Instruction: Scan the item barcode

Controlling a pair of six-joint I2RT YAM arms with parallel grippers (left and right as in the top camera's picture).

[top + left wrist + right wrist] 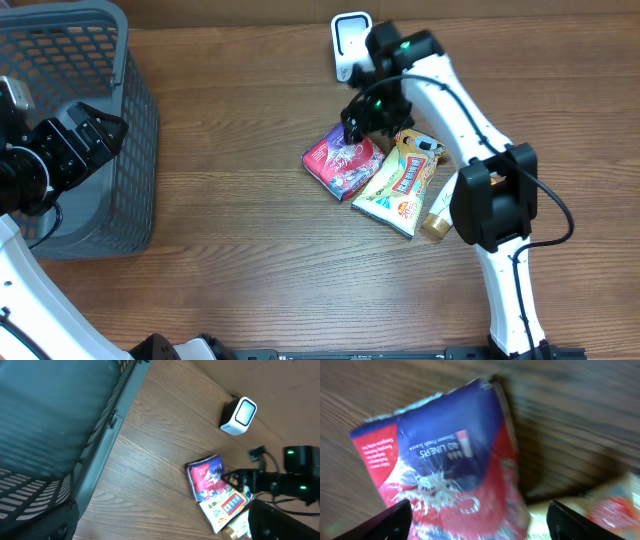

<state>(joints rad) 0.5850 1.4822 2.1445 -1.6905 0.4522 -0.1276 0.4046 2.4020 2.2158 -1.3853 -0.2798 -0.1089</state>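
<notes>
Wooden worktop (250,250): red-blue packet (343,162) lies flat near the white scanner (350,38), right pincer (485,521) spread wide over it gripping nothing, left pincer (95,135) wide and empty, so the scan looks undone, with pickup and presenting left.

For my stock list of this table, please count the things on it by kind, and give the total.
Packets: 2, the red and blue packet and the yellow packet
Other goods: 1, the tan item, partly hidden under the arm
Scanners: 1, the white scanner
Baskets: 1, the grey basket
Total: 5
</notes>
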